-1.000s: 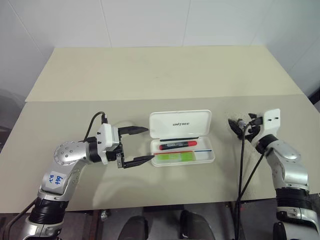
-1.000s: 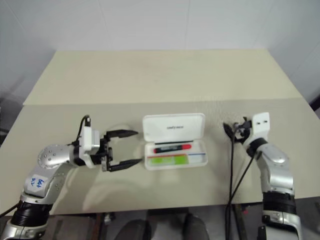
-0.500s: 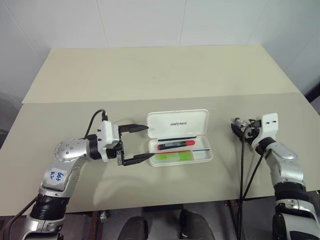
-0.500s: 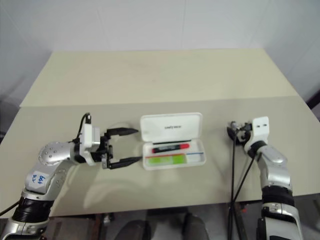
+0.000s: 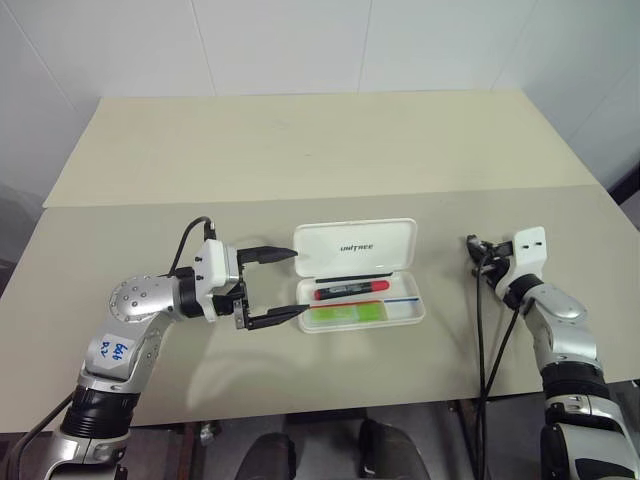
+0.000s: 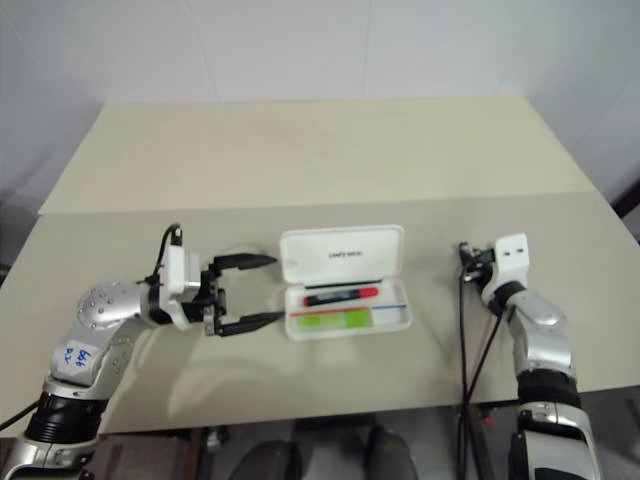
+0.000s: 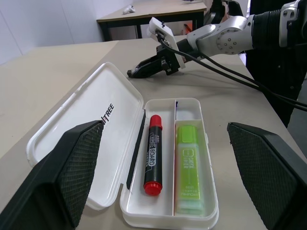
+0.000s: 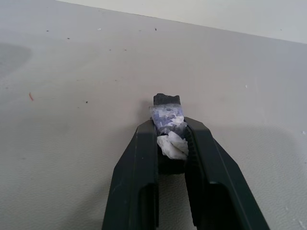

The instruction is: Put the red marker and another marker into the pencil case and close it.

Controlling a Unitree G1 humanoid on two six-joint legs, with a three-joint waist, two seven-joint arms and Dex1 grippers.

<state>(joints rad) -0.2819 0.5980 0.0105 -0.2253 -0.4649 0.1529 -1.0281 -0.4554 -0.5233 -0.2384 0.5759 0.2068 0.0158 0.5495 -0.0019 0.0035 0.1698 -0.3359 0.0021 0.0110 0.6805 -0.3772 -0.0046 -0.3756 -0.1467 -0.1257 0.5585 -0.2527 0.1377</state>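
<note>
The pencil case [image 5: 362, 276] is seen lying open on the beige table [image 5: 300, 150], its lid [image 5: 355, 246] folded back flat on the far side of its tray, "UNITREE" lettering visible on the lid. Inside the tray the red marker [image 5: 352, 290] is laid lengthwise in the compartment nearer the lid, red cap toward the right end of the case in the head views. The lime-green highlighter [image 5: 345, 314] is laid parallel to it in the front compartment, just beside it, with a thin divider between them. A thin red-and-blue stick [image 5: 385, 299] is seen along that divider, toward the case's right end. The left gripper [image 5: 285, 285] is held level just left of the case, pointed at it, fingers [image 7: 76, 167] spread wide with nothing between them; one fingertip is near the lid's left edge, the other near the tray's front left corner, contact cannot be told. The right gripper [image 8: 168, 125] is placed well right of the case, low over the table, fingers drawn narrow and pinched on a small crumpled white-and-blue scrap [image 8: 168, 129] with a dark bit at the tip.
</note>
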